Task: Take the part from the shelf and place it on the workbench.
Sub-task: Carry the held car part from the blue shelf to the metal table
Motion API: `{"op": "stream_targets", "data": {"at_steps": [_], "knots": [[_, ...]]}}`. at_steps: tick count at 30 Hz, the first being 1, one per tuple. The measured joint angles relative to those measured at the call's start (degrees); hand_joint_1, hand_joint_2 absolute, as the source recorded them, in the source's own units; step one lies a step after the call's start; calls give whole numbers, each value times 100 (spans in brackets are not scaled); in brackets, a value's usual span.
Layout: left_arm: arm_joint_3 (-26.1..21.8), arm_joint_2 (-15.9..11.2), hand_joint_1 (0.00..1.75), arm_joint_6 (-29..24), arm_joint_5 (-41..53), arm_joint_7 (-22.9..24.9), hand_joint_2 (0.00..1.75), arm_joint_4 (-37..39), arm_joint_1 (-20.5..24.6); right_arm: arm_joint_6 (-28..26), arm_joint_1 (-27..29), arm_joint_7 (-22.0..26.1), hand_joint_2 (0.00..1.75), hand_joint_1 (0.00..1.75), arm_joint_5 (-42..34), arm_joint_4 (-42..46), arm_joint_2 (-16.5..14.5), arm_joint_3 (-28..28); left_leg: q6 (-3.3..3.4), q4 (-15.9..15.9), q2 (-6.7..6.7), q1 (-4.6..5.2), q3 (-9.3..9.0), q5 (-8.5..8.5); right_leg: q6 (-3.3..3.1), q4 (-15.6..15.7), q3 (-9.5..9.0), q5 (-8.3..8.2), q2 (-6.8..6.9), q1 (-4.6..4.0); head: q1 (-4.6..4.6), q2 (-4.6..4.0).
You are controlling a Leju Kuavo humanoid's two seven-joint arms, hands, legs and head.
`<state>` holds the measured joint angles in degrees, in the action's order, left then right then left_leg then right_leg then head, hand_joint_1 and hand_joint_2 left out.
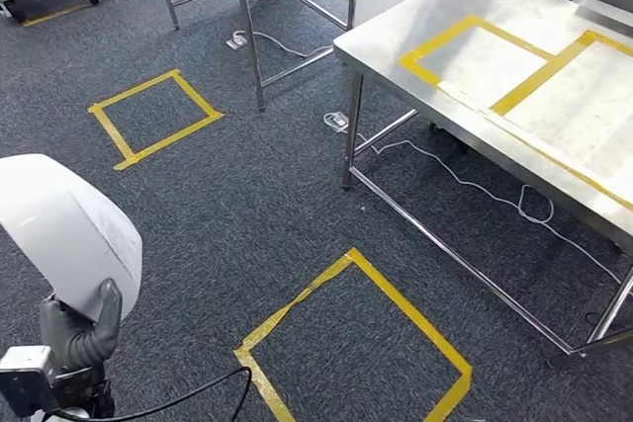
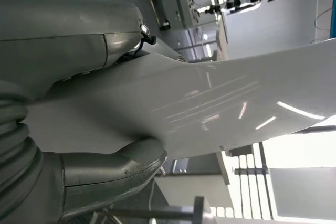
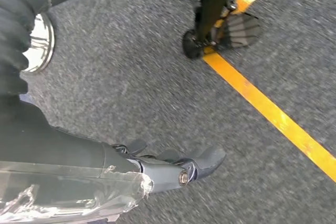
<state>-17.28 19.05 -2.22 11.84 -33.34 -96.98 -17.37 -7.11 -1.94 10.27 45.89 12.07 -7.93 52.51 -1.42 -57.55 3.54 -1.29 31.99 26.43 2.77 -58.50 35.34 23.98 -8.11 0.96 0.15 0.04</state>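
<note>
The white part [image 1: 63,229] is being gripped by the left robot hand [image 1: 80,331] at seven o'clock, its edge cut off; the right robot hand [image 3: 174,166] is being held loosely spread over the floor [image 3: 158,93].

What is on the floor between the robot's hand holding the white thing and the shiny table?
In the head view, grey carpet with a yellow tape square lies between the left hand, gripping the white part, and the steel workbench.

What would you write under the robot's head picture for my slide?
Left hand grips a white curved part near the taped steel workbench.
</note>
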Motion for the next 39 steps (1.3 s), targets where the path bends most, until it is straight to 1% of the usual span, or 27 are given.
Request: {"op": "stream_targets", "data": {"at_steps": [2, 4, 6, 7, 8, 9, 11, 13, 15, 17, 18, 20, 21, 22, 23, 24, 26, 28, 30, 31, 33, 34, 35, 36, 37, 38, 39], "knots": [[16, -1, 175, -92, 69, -1, 175, -2, 0, 28, 22, 39, 175, 0, 15, -1, 5, 1, 92, 14, -128, 4, -7, -17, 47, -169, 100, 112, 264, -11, 39, 0], [15, -4, 175, -82, 10, -29, 175, -4, -21, 51, -9, 65, 175, 0, 28, -1, 7, 1, 150, 20, -281, 25, -9, -12, 67, -790, 388, 460, 637, -31, 77, 0], [9, -8, 175, -55, -56, -51, 175, -4, -37, 44, -34, 50, 175, 0, 55, -1, 6, 0, 177, 20, -444, 58, -13, 2, 76, -1510, 721, 765, 750, -27, 79, 0], [9, -8, 175, -32, -80, -55, 175, -4, -37, 20, -32, 16, 175, 0, 78, -1, 7, 1, 181, 20, -517, 69, -20, 10, 73, -1647, 773, 780, 763, -28, 80, 0], [11, -8, 175, 11, -102, -56, 175, -4, -37, -8, -22, -32, 175, 0, 105, -1, 8, 1, 180, 20, -582, 75, -34, 21, 65, -1551, 705, 687, 773, -31, 79, 0], [16, -10, 175, 78, -138, -63, 175, -4, -37, -35, -14, -83, 175, 0, 128, -1, 9, 2, 172, 19, -640, 78, -54, 34, 52, -1237, 523, 515, 806, -36, 80, 0], [30, -21, 175, 232, -225, -104, 175, -1, -39, -60, -15, -145, 175, 0, 146, -1, 10, 3, 131, 14, -741, 98, -99, 71, 7, -456, 79, 214, 1017, -64, 78, 0], [38, -37, 175, 327, -291, -155, 175, 2, -44, -63, -29, -159, 175, 0, 140, -1, 10, 4, 75, 12, -822, 123, -127, 93, -54, -96, -111, 129, 1142, -102, 72, 0], [49, -46, 175, 357, -322, -179, 175, 3, -45, -64, -29, -161, 175, 0, 134, -1, 10, 4, 14, 32, -900, 122, -149, 96, -122, -74, -94, 123, 1043, -123, 71, 0], [61, -55, 175, 381, -363, -189, 175, 4, -44, -62, -20, -117, 175, 0, 127, -1, 12, 5, -55, -54, -777, 99, -135, 187, -190, -28, -114, 94, 935, -103, 59, 0], [60, -59, 175, 403, -394, -193, 175, 6, -45, -63, -25, -75, 175, 0, 128, -1, 13, 7, -82, -251, -656, 90, -52, 316, -221, -5, -131, 80, 878, -84, 44, 0], [35, -64, 175, 486, -456, -203, 175, 22, -53, -75, -43, 18, 175, 0, 150, -1, 16, 10, -110, -956, -441, 81, 299, 665, -257, 3, -130, 70, 754, -64, 19, 0], [20, -64, 175, 542, -473, -206, 175, 35, -56, -87, -51, 48, 175, 0, 170, -1, 15, 11, -118, -1302, -411, 80, 487, 786, -264, 3, -128, 70, 686, -63, 15, 0], [7, -64, 175, 597, -485, -209, 175, 50, -55, -102, -50, 64, 175, 0, 188, -1, 15, 12, -123, -1501, -399, 78, 613, 804, -266, 3, -127, 70, 616, -60, 14, 0], [-3, -64, 175, 643, -491, -212, 175, 66, -49, -116, -44, 71, 175, 0, 204, -1, 15, 15, -123, -1492, -391, 75, 639, 707, -262, 2, -129, 69, 546, -55, 14, 0], [-8, -62, 175, 674, -494, -214, 175, 83, -42, -133, -39, 71, 175, 0, 211, -1, 15, 20, -123, -1273, -372, 69, 560, 515, -251, 1, -133, 67, 474, -45, 14, 0], [-11, -53, 175, 708, -494, -216, 175, 115, -24, -167, -40, 67, 175, 0, 215, -1, 16, 32, -132, -525, -194, 31, 226, 117, -199, -18, -125, 64, 329, -37, 9, 0], [-13, -37, 175, 717, -488, -217, 175, 143, -8, -188, -51, 61, 175, 0, 213, -1, 17, 42, -108, -54, -15, -1, 18, -10, -123, -32, -83, 55, 206, -39, 7, 0], [-15, -23, 175, 687, -452, -222, 175, 171, 14, -196, -29, 55, 175, 0, 207, -1, 18, 49, -24, 9, -37, 7, 4, 1, -44, -4, -40, 26, 113, -24, 6, 0], [-16, -12, 175, 666, -424, -225, 175, 182, 29, -197, -8, 65, 175, 0, 202, -1, 19, 54, 20, 21, -88, 10, 1, -10, -12, -8, -24, 27, 155, -18, 4, 0], [-4, 13, 175, 650, -339, -229, 175, 193, 43, -182, 5, 135, 175, 0, 211, -1, 18, 63, 106, 43, -200, 5, -9, -26, 33, -265, 113, 192, 421, -28, 41, 0], [10, 18, 175, 683, -319, -218, 175, 200, 41, -169, -7, 192, 175, 0, 226, -1, 17, 67, 135, 48, -265, 12, -11, -23, 44, -569, 253, 359, 593, -35, 59, 0], [33, 16, 175, 756, -342, -189, 175, 212, 34, -157, -25, 246, 175, 0, 247, -1, 15, 68, 156, 48, -332, 23, -12, -16, 55, -959, 440, 554, 698, -38, 73, 0], [63, 9, 175, 860, -417, -152, 175, 228, 30, -150, -39, 285, 175, 0, 269, -1, 15, 67, 166, 47, -401, 33, -13, -11, 64, -1335, 619, 710, 738, -36, 72, 0], [103, 0, 175, 979, -519, -115, 175, 246, 26, -146, -45, 310, 175, 0, 289, -1, 15, 68, 171, 47, -470, 41, -19, -4, 68, -1583, 734, 780, 753, -35, 72, 0], [152, -11, 175, 1085, -621, -91, 175, 260, 24, -153, -43, 312, 175, 0, 307, -1, 15, 70, 171, 47, -535, 47, -30, 5, 68, -1624, 745, 740, 762, -35, 72, 0], [206, -24, 175, 1159, -700, -82, 175, 267, 21, -165, -39, 298, 175, 0, 320, -1, 15, 74, 165, 47, -597, 50, -48, 18, 62, -1432, 638, 601, 784, -36, 72, 0]]}}
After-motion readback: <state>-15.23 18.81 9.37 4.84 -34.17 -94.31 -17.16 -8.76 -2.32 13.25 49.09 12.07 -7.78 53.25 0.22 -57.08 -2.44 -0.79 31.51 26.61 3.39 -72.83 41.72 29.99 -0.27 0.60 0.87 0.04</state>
